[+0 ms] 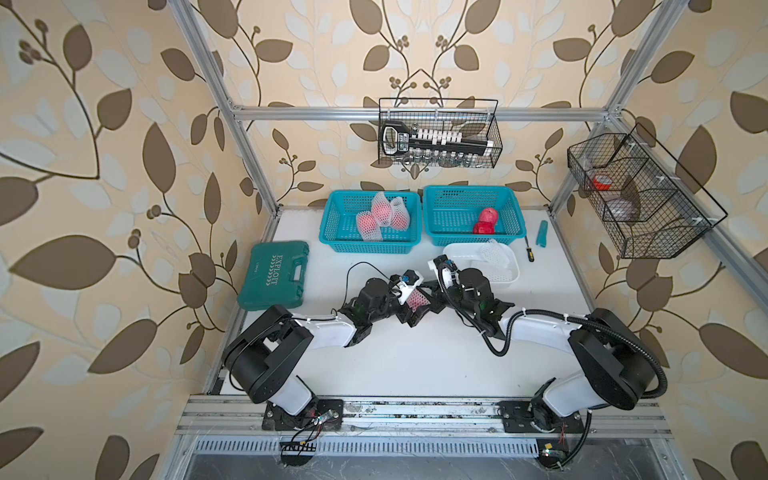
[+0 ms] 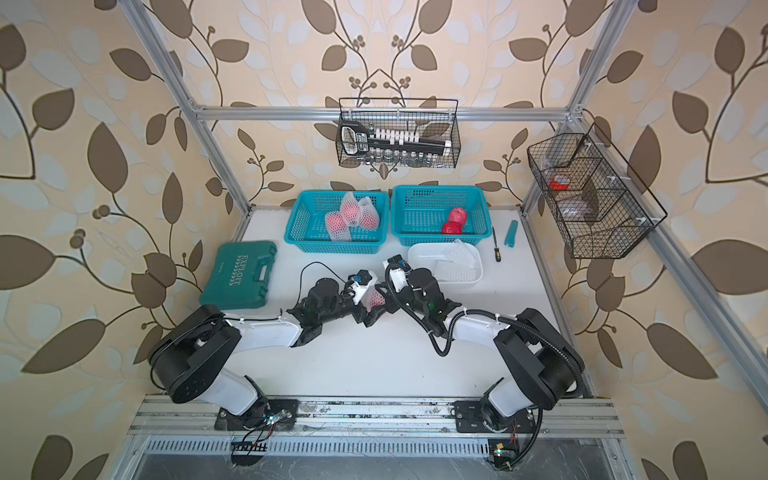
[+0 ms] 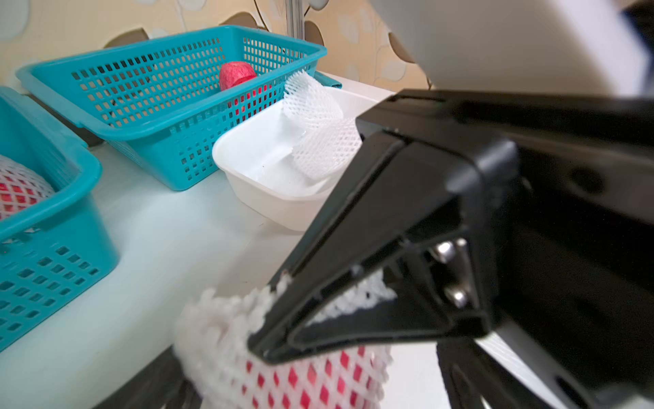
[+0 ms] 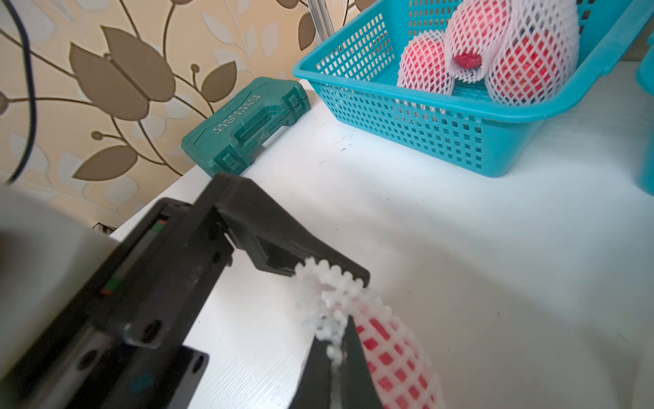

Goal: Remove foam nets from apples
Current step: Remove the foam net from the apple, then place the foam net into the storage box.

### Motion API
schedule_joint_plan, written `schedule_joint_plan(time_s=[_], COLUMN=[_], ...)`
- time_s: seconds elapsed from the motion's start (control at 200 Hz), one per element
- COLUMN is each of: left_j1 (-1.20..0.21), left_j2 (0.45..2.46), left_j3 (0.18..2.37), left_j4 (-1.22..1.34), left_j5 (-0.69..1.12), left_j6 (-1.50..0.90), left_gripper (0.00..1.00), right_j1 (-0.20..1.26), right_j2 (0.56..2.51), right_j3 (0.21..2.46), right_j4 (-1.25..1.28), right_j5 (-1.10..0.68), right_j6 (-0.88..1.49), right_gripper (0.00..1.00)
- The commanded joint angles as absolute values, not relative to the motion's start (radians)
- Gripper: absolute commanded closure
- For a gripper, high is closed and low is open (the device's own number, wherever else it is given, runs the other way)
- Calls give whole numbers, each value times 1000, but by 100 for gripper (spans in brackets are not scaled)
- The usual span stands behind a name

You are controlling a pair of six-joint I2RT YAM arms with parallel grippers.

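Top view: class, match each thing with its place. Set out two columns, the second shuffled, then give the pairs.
Things
1. bare apples
2. empty nets
3. three netted apples
4. lone netted apple

Places
A. left basket
B. at the right claw, which pinches its net
C. tray
D. right basket

Pairs: 1-D, 2-C, 3-A, 4-B

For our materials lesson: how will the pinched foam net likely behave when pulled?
Probably floppy: the net bunches where the right tool pinches it. Likely light and stretchy, being open mesh. Its round apple might roll once free.
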State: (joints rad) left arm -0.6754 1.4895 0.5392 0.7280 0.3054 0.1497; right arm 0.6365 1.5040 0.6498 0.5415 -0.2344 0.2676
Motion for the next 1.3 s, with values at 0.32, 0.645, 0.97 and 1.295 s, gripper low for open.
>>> schedule_joint_plan(time_s=[0.32,0.645,0.97,1.295], left_j1=[-664,-661,-613,-615], left_j2=[1358,1375,1221,1129], left_j3=[372,395,506,544], left_j4=[855,865,678,526], left_j5=[53,37,209,269], left_j6=[131,87,32,64], left_gripper=[1,1,1,6], right_j1=[628,617,337,96], right_j2=[1464,1437,1393,1521], right_j3=[740,779,836,889], right_j4=[468,415,482,436], right_j5=[-192,-203,-339,-293], right_j6=[317,328,650,778], right_gripper=[100,100,100,100])
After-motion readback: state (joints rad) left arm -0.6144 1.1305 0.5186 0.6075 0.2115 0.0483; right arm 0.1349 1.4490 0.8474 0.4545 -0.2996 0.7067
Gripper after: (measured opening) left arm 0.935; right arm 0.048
